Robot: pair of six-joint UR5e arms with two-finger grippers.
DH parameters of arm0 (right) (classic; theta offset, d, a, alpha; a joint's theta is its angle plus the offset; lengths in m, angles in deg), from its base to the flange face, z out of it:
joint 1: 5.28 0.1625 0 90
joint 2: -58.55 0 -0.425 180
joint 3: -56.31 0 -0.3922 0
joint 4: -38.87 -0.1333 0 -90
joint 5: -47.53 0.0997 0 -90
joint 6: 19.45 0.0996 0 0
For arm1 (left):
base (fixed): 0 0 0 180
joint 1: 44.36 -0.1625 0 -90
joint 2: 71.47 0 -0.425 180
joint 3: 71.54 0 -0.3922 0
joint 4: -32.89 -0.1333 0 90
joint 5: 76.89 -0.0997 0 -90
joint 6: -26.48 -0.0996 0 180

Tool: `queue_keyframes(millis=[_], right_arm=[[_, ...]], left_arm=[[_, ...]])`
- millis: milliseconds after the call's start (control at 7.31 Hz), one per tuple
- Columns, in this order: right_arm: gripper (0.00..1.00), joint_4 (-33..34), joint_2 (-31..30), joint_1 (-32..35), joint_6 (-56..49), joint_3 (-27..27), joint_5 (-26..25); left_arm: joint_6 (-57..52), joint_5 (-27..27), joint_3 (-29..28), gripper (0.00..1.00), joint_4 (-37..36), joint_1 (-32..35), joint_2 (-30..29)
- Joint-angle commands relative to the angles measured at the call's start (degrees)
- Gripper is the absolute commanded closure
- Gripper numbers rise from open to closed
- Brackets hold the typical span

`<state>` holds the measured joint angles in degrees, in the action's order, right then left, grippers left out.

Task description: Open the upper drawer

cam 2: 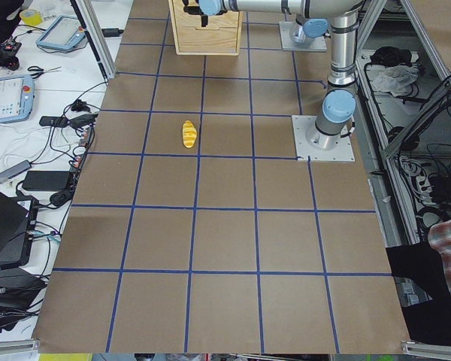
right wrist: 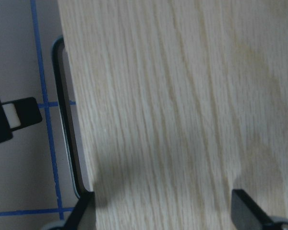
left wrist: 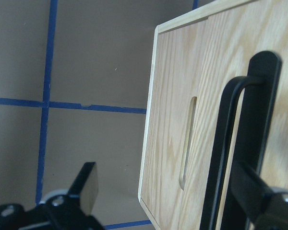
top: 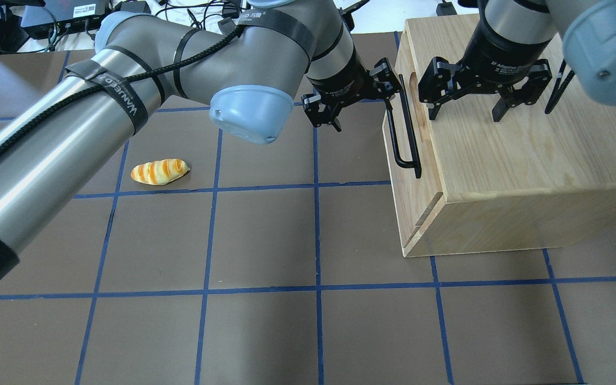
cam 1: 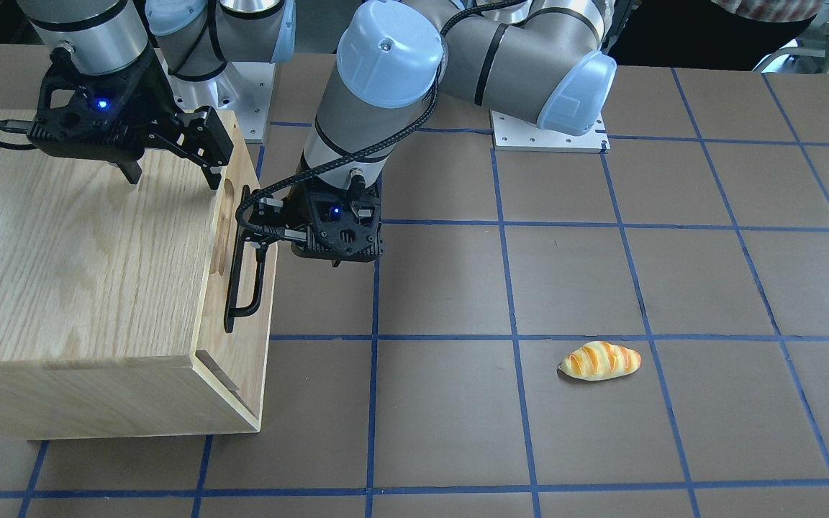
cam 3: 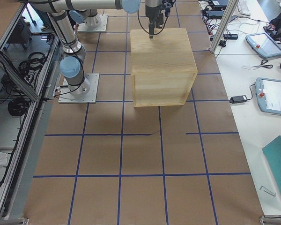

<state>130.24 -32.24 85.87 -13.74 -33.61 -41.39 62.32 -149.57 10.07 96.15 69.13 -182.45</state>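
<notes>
Pale oak upper drawer (left wrist: 168, 96), flat-fronted and straight-grained, is sitting in the top of the boxy oak cabinet (top: 527, 160) on the robot's right side of the brown, blue-taped bench (cam 1: 673, 252). It is looking shut, with its front lying flush with the cabinet face. Its long black metal bar handle (top: 409, 125) is standing proud of that smooth panel, and an oval slot is showing just beside it.

Now the left pincer (top: 362, 104) is hanging right at the handle, spread wide and gripping nothing. In the left wrist view one black finger (left wrist: 259, 196) is lining up against the bar; whether it is touching, I cannot tell. The other finger is hovering over bare bench.

The right pincer (top: 467, 112) is pointing down over the cabinet's grained top, near the drawer-side edge. It too is gaping wide and carrying nothing, and contact with the wood is impossible to call.

Well apart, out on the bench, a glossy orange-and-cream striped bread roll (cam 1: 599, 360) is lying on its own.
</notes>
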Motion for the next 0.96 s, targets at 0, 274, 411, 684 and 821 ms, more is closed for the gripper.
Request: queue_keyframes(millis=[0,274,411,684,821], right_arm=[[0.00,0.0,0.0,0.0,0.0,0.0,0.0],[0.00,0.0,0.0,0.0,0.0,0.0,0.1],[0.00,0.0,0.0,0.0,0.0,0.0,0.0],[0.00,0.0,0.0,0.0,0.0,0.0,0.1],[0.00,-0.1,0.0,0.0,0.0,0.0,0.1]], left_arm=[[0.7,0.0,0.0,0.00,-1.5,0.3,-1.2],[0.8,0.1,0.0,0.00,-1.5,0.5,-1.5],[0.9,0.1,0.0,0.00,-1.5,0.5,-1.5],[1.9,0.1,0.0,0.00,-1.5,1.4,-2.2],[1.9,0.1,0.0,0.00,-1.5,1.5,-2.3]])
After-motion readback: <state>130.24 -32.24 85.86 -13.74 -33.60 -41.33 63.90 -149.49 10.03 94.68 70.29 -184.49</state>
